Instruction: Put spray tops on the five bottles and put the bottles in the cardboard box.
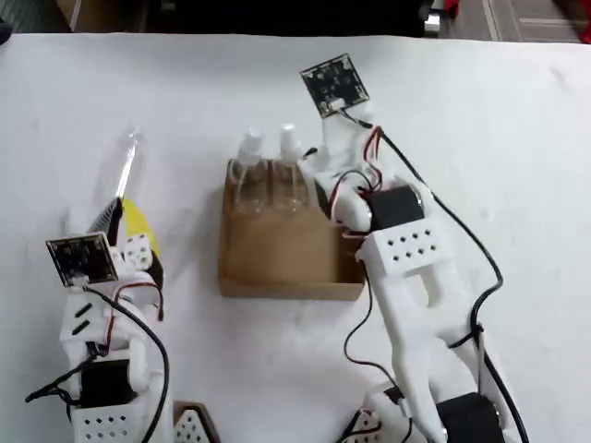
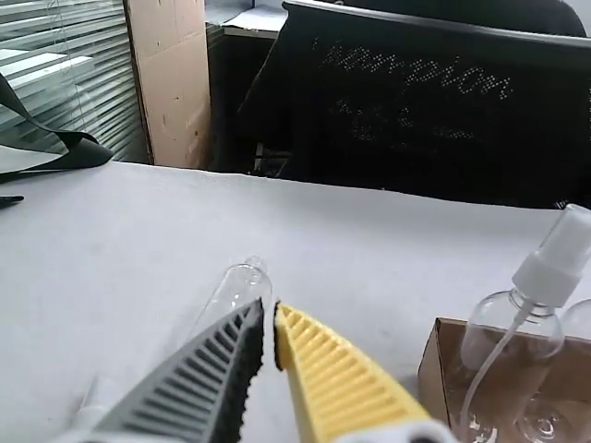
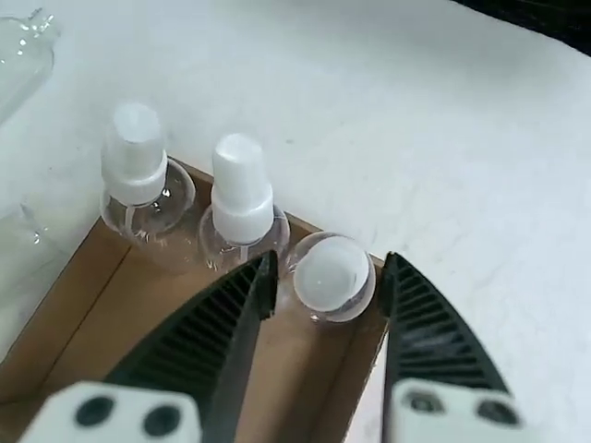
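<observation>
High view takes in the white worktop [image 1: 480,111], with the cardboard box [image 1: 277,263] at its middle. The right end effector [image 3: 328,269] hangs released, jaws astride a third bottle [image 3: 334,281] in the box corner, crowded by two spray-topped bottles [image 3: 138,161] alongside. The left end effector [image 2: 268,318] is clenched on nothing (a clear bottle [image 2: 231,288] lies just past its tips).

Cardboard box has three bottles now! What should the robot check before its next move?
1. Right gripper open around the third bottle: ok.
2. Bottles upright in the cardboard box: ok.
3. Lying bottle capped: not ok, bare neck.
4. Left gripper open to grab: not ok, shut.
5. Five bottles boxed: not ok, three.
</observation>
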Controlling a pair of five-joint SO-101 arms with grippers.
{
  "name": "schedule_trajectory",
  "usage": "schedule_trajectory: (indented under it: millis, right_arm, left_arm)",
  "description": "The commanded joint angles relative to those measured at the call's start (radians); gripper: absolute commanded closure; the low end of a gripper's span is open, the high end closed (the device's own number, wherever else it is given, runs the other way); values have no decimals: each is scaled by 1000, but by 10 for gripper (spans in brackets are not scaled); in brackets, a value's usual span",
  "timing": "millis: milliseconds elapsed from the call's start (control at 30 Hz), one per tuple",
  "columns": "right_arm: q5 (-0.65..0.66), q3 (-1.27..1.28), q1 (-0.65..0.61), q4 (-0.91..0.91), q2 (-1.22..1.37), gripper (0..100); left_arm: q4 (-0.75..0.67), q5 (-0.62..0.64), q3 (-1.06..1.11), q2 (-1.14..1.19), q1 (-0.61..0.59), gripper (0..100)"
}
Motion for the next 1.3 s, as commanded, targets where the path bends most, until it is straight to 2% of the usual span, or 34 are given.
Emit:
schedule_trajectory:
  millis: [0, 567, 800, 867, 1000, 1267]
  right_arm:
    - [3, -18, 12, -19, -2, 854]
    - [5, -23, 13, -19, 70, 857]
    - [-2, -23, 53, -54, 74, 858]
    - [-3, -23, 64, -62, 81, 879]
    - [-3, -23, 65, -64, 76, 983]
    - [-3, -35, 64, -82, 70, 965]
  left_arm:
    - [-32, -9, -2, -15, 15, 973]
    - [-32, -9, 0, -15, 15, 973]
    - [-32, -9, 0, -15, 15, 973]
    - [-32, -9, 0, -15, 15, 973]
    - [-32, -9, 0, -15, 15, 973]
    - [-32, -9, 2, -15, 15, 973]
